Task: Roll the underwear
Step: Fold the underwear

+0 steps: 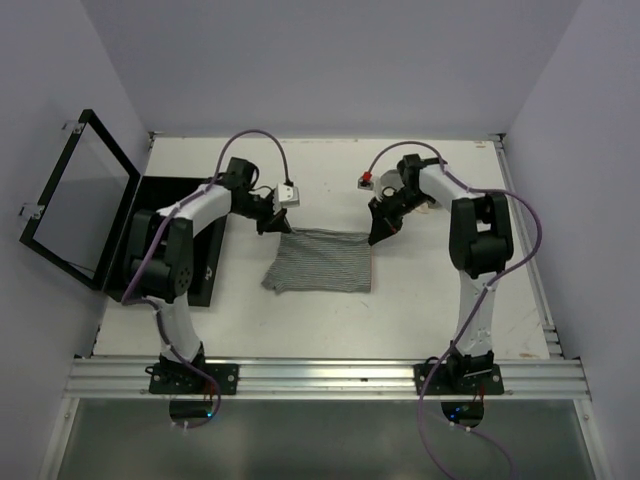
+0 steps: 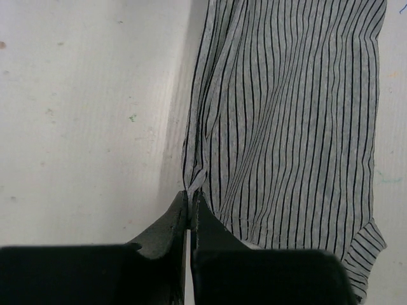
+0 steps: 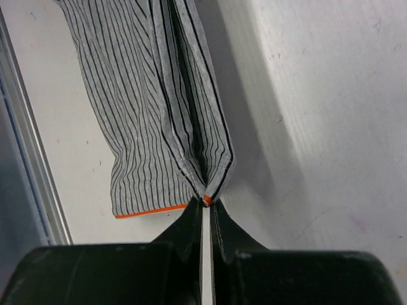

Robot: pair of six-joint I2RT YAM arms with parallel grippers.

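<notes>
Seen from above, a white table (image 1: 330,180) with two robot arms mounted at its near edge. At the far left lies a flat black box (image 1: 160,192) with its lid (image 1: 80,205) swung open and tilted up towards the left wall. The left arm crosses over the box and hides most of its inside, so whether anything is in it cannot be made out. To the right of the box, the left gripper (image 1: 272,222) reaches down to the far left corner of the underwear (image 1: 322,262), a single grey garment with thin dark stripes lying mostly flat near the middle of the table, between the two arms. In the left wrist view the jaws are clenched together on a small pinch of the garment's edge, and the cloth runs away from them and is cut off at the top of the picture. Further right, the right gripper (image 1: 380,235) meets the far right corner of the garment. In the right wrist view its jaws are clamped on a gathered fold of cloth at an orange-trimmed edge (image 3: 152,211), and the fabric there rises in a crease off the table. The lower part of both wrist views is filled by the dark gripper bodies
</notes>
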